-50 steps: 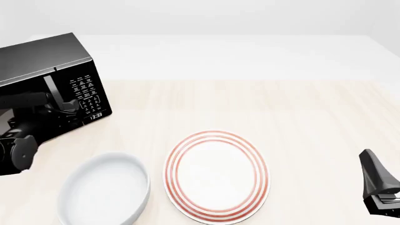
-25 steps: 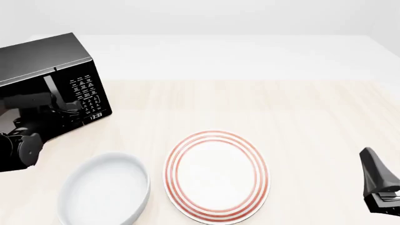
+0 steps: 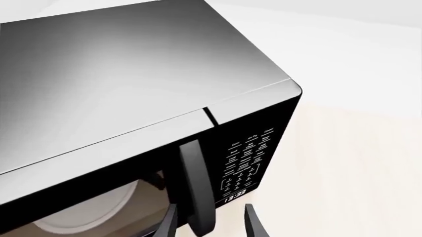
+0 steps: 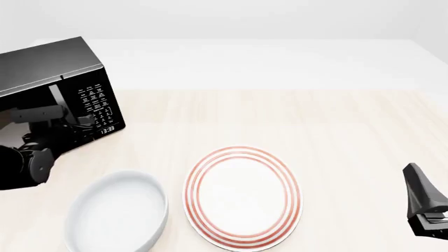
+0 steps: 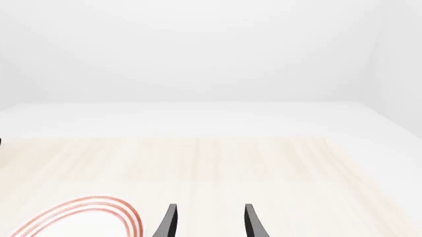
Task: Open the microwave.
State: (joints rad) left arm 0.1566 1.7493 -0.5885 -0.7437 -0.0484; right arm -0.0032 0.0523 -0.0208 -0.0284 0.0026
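I'm at the grasp step: microwave [image 4: 60,89] sits at the far left of the table [image 4: 294,121], angled so its door and keypad [image 3: 247,165] face toward the near right. My left gripper [image 3: 209,223] is right at the door's vertical bar handle [image 3: 194,190]; in the left wrist view the fingers [image 3: 254,224] stand apart with the lower end of the handle between them, nearer one finger than the other, jaws parted, nothing clamped yet as far as I can see. Can't tell whether either pad is already touching the bar. Door looks fully closed, seam tight along the top edge, turntable [image 3: 82,212] visible through the window. In the front view the left arm blocks most of the door, so I'm trusting the wrist camera for alignment. Right gripper [image 5: 209,222] is parked near right, spread and holding nothing, well apart from everything; the striped plate [image 4: 243,197] and white bowl [image 4: 117,212] lie near centre and near left. Next, I reckon: close on the handle, then pull in an arc around the hinge on the door's far-left side, not straight back, or the fingers will slip off. Bowl is close to the swing path, watch it.
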